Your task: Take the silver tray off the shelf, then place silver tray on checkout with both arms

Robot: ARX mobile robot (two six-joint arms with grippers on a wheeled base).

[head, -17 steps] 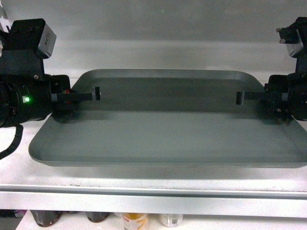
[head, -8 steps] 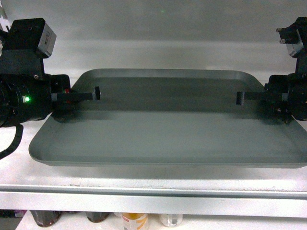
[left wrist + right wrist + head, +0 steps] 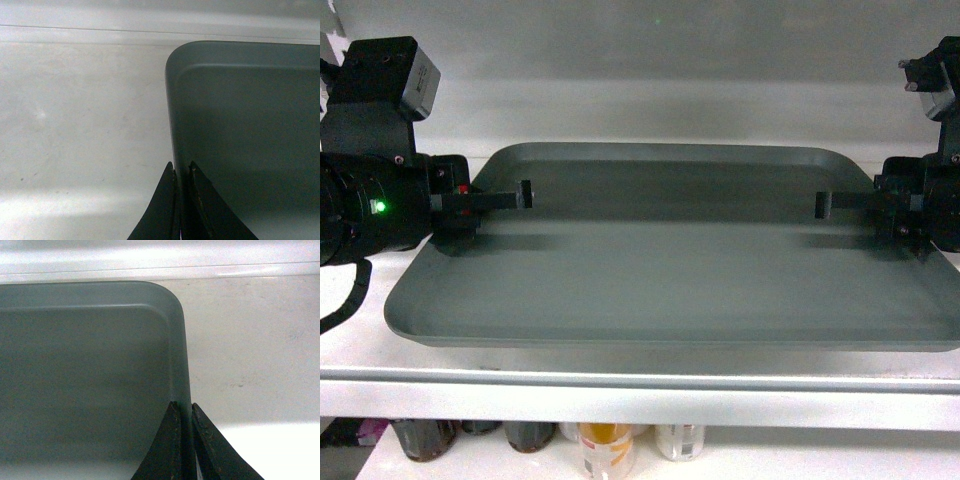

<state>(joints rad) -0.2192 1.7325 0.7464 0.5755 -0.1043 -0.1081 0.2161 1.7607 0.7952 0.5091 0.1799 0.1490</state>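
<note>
From the head camera I see the large shallow grey-silver metal tray (image 3: 670,270) with rounded corners lying across the flat white painted metal shelf (image 3: 620,385), its long side toward me and its far rim close to the pale back panel (image 3: 650,50). My bulky black left arm (image 3: 375,195), its green light lit, comes in from the left, and its left gripper (image 3: 470,203) sits at the tray's left short edge, with one slim black finger reaching inward above the tray floor. The bulky black right arm (image 3: 925,200) mirrors it on the other side, with the right gripper (image 3: 895,205) at the tray's right short edge. On the left wrist camera I see the two dark fingers (image 3: 162,210) of the left gripper drawn narrow, one outside the tray wall and one inside, with the low upturned rim pinched between them near the tray's far left corner. The right wrist camera shows the same thing: the right gripper's fingers (image 3: 165,450) are closed to a thin gap straddling the rim below the far right corner, so each gripper is clamped on the tray's edge. I cannot tell from these views whether the tray is resting on the shelf board or raised just clear of it. Below the shelf's front lip I can make out the tops of several bottles (image 3: 605,445) on a lower level.
</note>
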